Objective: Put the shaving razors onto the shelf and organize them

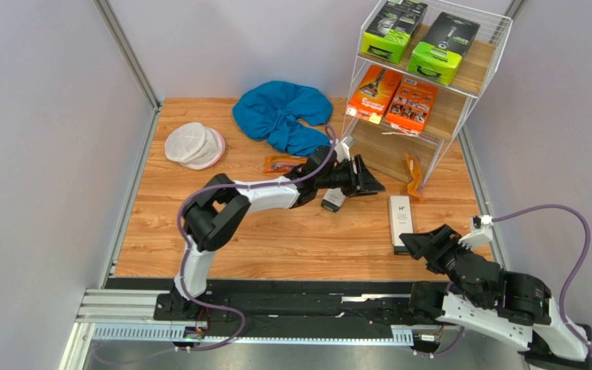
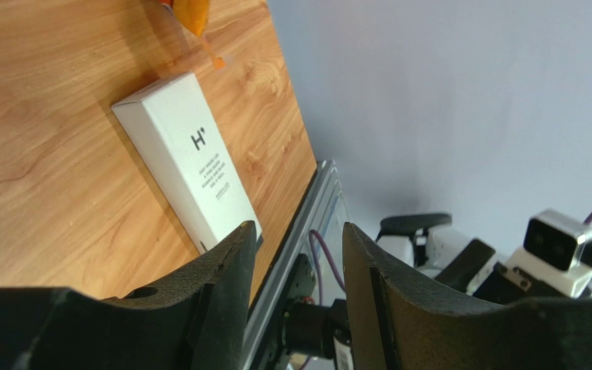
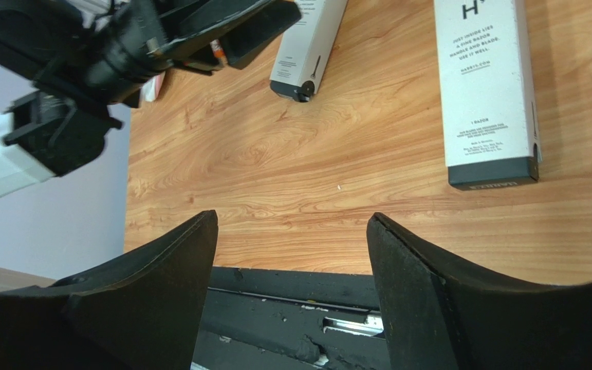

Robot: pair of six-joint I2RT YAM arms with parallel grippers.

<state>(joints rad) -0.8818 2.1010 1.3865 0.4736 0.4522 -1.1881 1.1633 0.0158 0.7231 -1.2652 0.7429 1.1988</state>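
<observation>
My left claw (image 2: pixel 299 235) hangs spread and empty just beside the box (image 1: pixel 333 200) on the table; I judge I should centre over it, pinch its narrow sides and lift clear toward the shelf (image 1: pixel 450 114), with my right claw (image 3: pixel 293 223), also spread, near the second box (image 3: pixel 486 92).

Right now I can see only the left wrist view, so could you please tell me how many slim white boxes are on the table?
Observer: Two. Besides the right white box in your view, a left white box lies close to the left gripper.
Operator: Thank you. What is on the shelf so far?
Observer: On the shelf, two green packs occupy the top tier and two orange cartons the middle one.
Operator: And is the right gripper holding anything?
Observer: No. The right gripper is open and empty, near the right white box's near end.
</observation>
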